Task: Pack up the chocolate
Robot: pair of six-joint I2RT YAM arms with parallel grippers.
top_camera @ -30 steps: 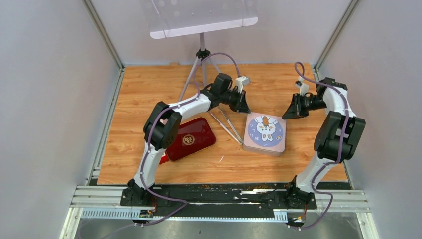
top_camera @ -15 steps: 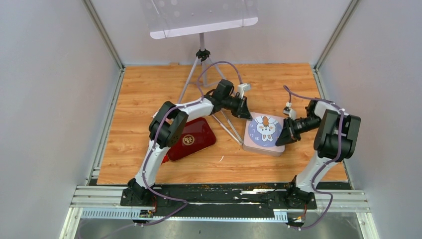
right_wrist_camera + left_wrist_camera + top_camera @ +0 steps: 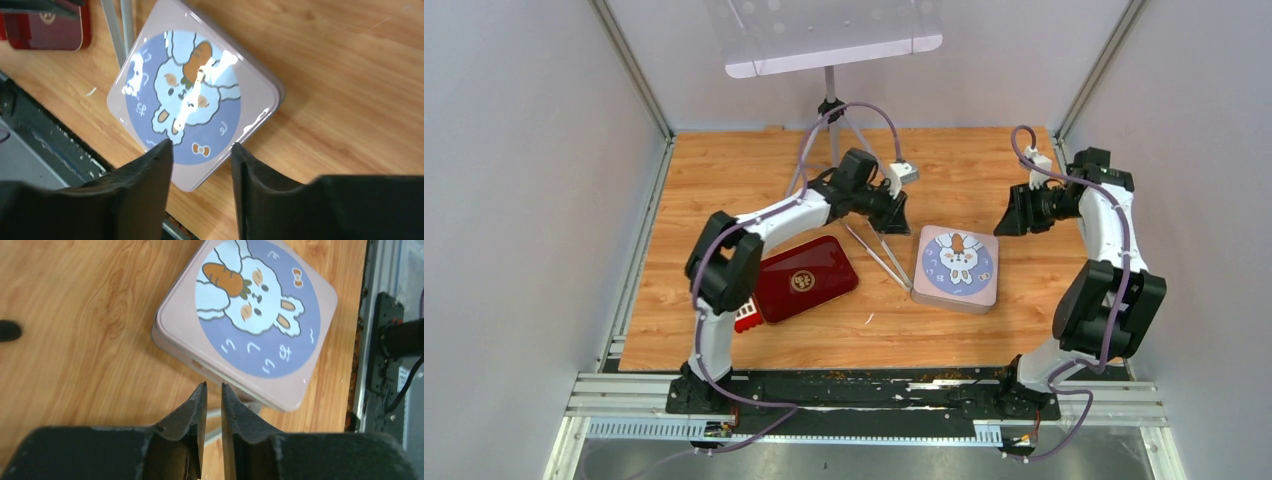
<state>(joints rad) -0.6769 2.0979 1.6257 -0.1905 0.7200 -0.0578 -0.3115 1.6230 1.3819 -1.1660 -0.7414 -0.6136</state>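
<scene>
No chocolate shows in any view. A pink square tin [image 3: 956, 268] with a rabbit-and-carrot lid lies closed on the wooden table; it also shows in the left wrist view [image 3: 250, 315] and the right wrist view [image 3: 190, 100]. My left gripper [image 3: 896, 212] hovers just beyond the tin's far left corner. Its jaws [image 3: 213, 386] are nearly together with a narrow gap and nothing between them. My right gripper [image 3: 1007, 217] hovers off the tin's far right corner, open and empty [image 3: 202, 145].
Metal tongs [image 3: 879, 255] lie left of the tin. A dark red glossy box [image 3: 804, 278] lies further left, with a small red and white box [image 3: 744, 318] at its near corner. A tripod [image 3: 829, 125] stands at the back. Grey walls close both sides.
My right gripper dipped to the tin's right edge, then pulled back up and away to the far right. My left gripper drew back a little to the left. The tin stayed closed.
</scene>
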